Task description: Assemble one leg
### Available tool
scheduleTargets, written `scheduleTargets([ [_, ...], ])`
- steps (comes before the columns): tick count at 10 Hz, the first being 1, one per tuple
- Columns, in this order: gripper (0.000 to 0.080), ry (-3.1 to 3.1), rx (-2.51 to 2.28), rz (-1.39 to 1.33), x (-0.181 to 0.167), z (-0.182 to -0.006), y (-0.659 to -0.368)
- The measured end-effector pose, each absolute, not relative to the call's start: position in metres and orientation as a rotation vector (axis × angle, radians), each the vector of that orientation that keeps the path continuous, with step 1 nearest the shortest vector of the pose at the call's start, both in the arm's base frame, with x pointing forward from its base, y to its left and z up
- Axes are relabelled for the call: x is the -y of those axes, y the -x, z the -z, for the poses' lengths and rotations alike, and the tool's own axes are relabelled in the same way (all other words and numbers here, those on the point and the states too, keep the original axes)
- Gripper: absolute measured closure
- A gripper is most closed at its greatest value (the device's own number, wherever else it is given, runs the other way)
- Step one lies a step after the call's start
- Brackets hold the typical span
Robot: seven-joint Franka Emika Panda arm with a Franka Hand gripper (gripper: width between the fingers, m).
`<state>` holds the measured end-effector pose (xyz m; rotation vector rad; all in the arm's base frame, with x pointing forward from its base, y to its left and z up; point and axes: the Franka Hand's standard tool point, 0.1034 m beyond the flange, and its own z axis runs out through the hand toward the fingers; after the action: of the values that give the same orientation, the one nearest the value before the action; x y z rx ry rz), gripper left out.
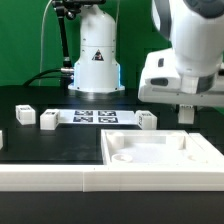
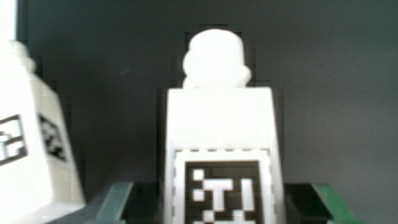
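One smooth white plastic leg [image 2: 222, 115], rectangular with a rounded peg, sits between the jaws of the gripper [image 2: 219, 203]; it is clamped.

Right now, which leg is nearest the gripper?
The centre leg, framed by the fingers of the gripper in the wrist view; the neighbouring leg lies outside them.

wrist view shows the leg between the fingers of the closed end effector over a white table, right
No, the table is black, not white. The wrist view shows the leg between the fingers of the closed end effector over that black table.
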<state>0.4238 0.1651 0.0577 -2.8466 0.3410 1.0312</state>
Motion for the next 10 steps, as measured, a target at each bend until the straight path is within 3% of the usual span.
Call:
scheduleTargets([
  [1,0.0509,2.865,-0.325,-0.99,-0.165,-0.072,-0.431],
  [3,0.0509,2.875,-0.338,-0.949,-0.166,-0.062,-0.43],
  [6,0.0509,2.952,-0.274,-0.63,-0.162,-0.063,-0.447],
  [10,0.0509,3.018,-0.207,-0.318,-0.147,-0.103,-0.485],
])
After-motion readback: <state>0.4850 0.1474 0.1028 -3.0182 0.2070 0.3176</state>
